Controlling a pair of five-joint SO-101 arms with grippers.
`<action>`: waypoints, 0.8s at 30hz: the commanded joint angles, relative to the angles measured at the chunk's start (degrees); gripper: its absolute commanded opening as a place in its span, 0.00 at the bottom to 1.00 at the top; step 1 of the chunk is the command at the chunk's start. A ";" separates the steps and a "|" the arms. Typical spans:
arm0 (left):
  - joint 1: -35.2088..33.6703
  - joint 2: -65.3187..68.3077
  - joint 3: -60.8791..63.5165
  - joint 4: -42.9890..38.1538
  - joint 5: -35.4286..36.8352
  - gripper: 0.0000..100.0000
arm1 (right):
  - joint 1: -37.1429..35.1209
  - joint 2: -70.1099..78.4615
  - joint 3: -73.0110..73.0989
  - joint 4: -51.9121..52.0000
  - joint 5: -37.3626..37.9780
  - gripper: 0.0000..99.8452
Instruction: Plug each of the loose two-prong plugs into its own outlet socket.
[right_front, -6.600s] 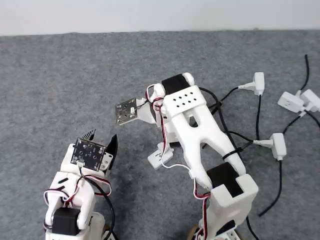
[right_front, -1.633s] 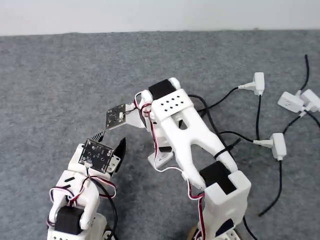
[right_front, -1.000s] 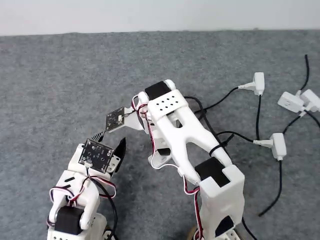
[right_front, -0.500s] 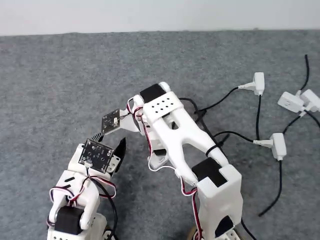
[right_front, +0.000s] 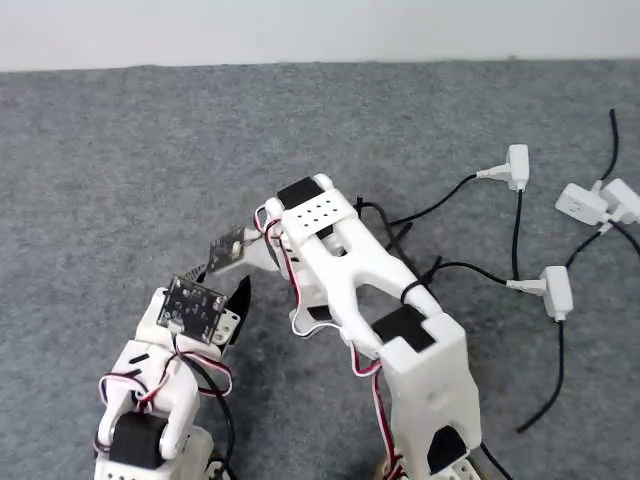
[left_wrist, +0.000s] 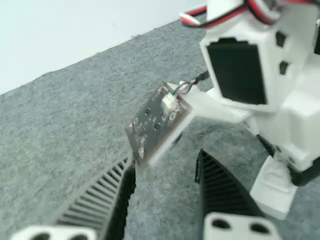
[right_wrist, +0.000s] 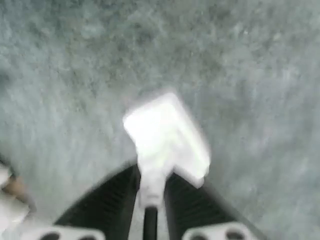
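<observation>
Plug (right_wrist: 167, 137) sat pinched by its neck in the right pincer (right_wrist: 151, 179), being plugged into a white outlet socket; left pincer (left_wrist: 165, 167), just beside it, gaped empty.

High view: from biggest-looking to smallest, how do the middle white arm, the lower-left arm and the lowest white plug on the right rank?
1. Middle arm.
2. Lower-left arm, partly cut off by the picture's edge.
3. Lowest plug.
Both arms rise toward the camera, which enlarges them.

White plastic shells (right_front: 350, 260) with black motor blocks (right_front: 400, 325); red, white and black wires (right_front: 112, 385) looping behind the pincer (left_wrist: 165, 160); ribbed black fingers (left_wrist: 220, 185); square circuit board (right_front: 190, 308) above.
</observation>
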 joint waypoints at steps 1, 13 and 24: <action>-0.26 -0.53 -1.63 -0.26 0.35 0.20 | -0.92 0.66 0.00 -1.89 -0.53 0.01; -0.35 -0.53 -1.63 -0.26 0.35 0.20 | -1.45 2.24 0.00 -2.51 -0.70 0.01; -0.44 -0.53 -1.63 -0.26 0.26 0.20 | -1.19 -2.24 -6.15 2.07 -7.30 0.17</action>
